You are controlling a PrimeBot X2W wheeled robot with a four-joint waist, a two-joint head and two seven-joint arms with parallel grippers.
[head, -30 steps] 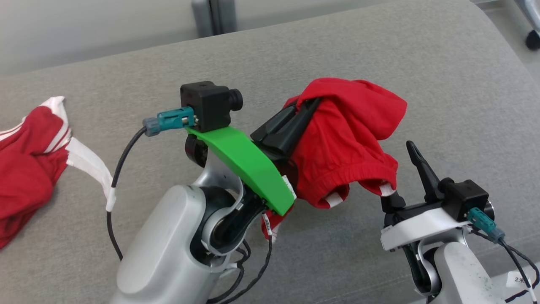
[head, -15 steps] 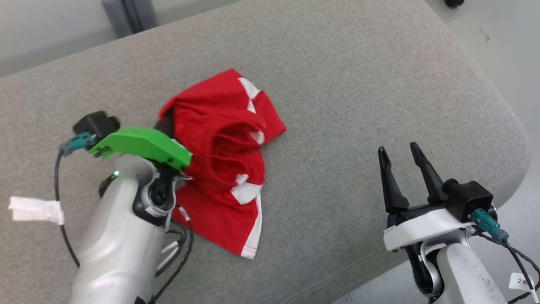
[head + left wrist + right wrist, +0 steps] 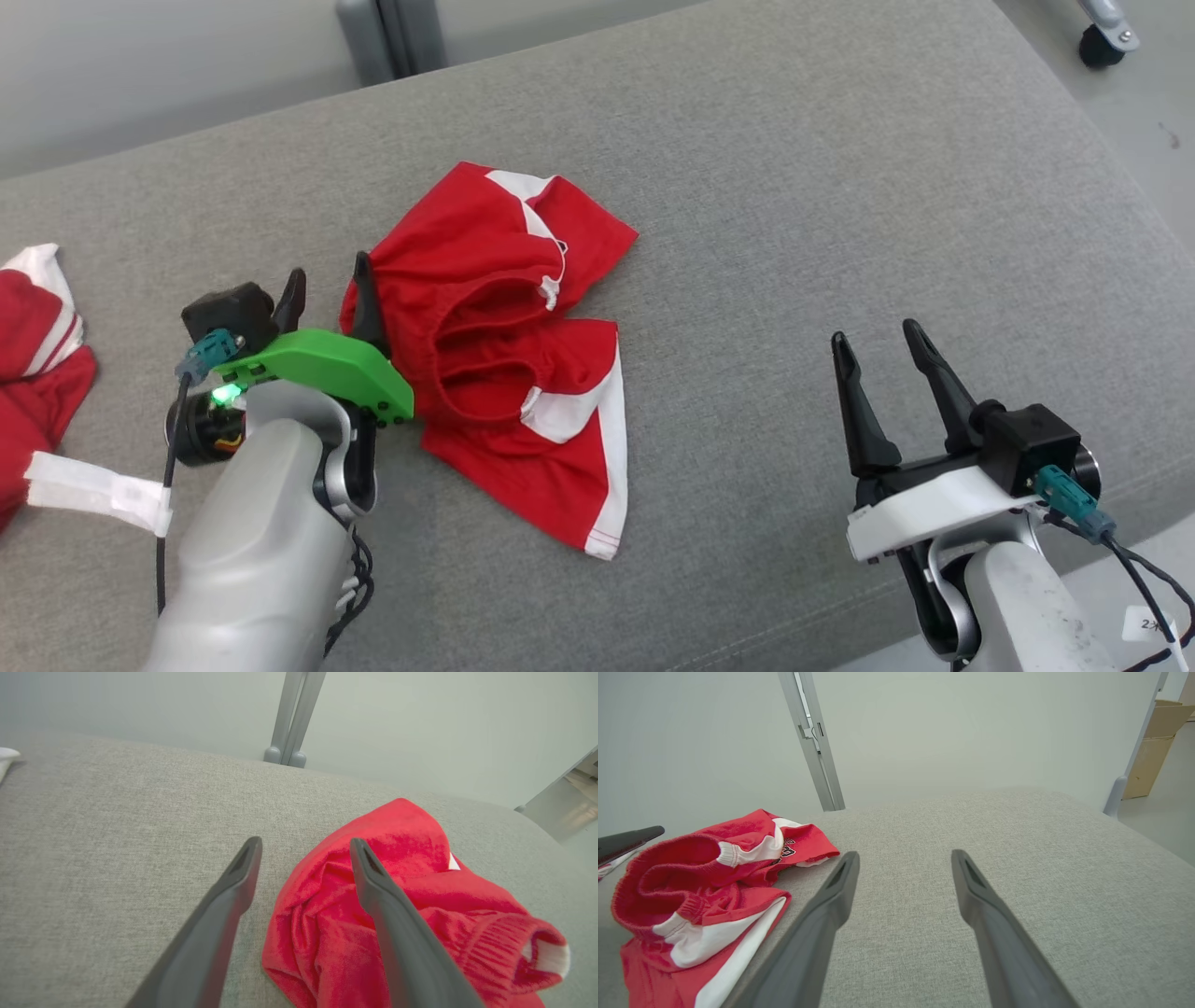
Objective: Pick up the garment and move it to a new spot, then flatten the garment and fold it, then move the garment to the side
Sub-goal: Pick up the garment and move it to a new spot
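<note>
A pair of red shorts with white side panels [image 3: 513,355] lies crumpled on the grey cushion [image 3: 794,187], its waistband gaping open. My left gripper [image 3: 327,280] stands open at the shorts' left edge, one finger against the cloth, nothing held. The left wrist view shows the shorts [image 3: 420,924] under and beside the right-hand finger [image 3: 373,882], the other finger over bare fabric. My right gripper [image 3: 873,345] is open and well off to the right of the shorts, above bare cushion. From the right wrist the shorts [image 3: 700,882] lie at the left, apart from its fingers [image 3: 840,882].
A second red and white garment [image 3: 37,355] lies at the cushion's far left edge. The cushion's rounded right and front edges drop to the floor. A grey metal post [image 3: 392,37] stands behind the cushion, and a caster wheel [image 3: 1102,42] at the top right.
A few seconds ago my left gripper held the shorts bunched in the air; now it has let go and stands open beside them as they lie on the cushion. The head camera has shifted.
</note>
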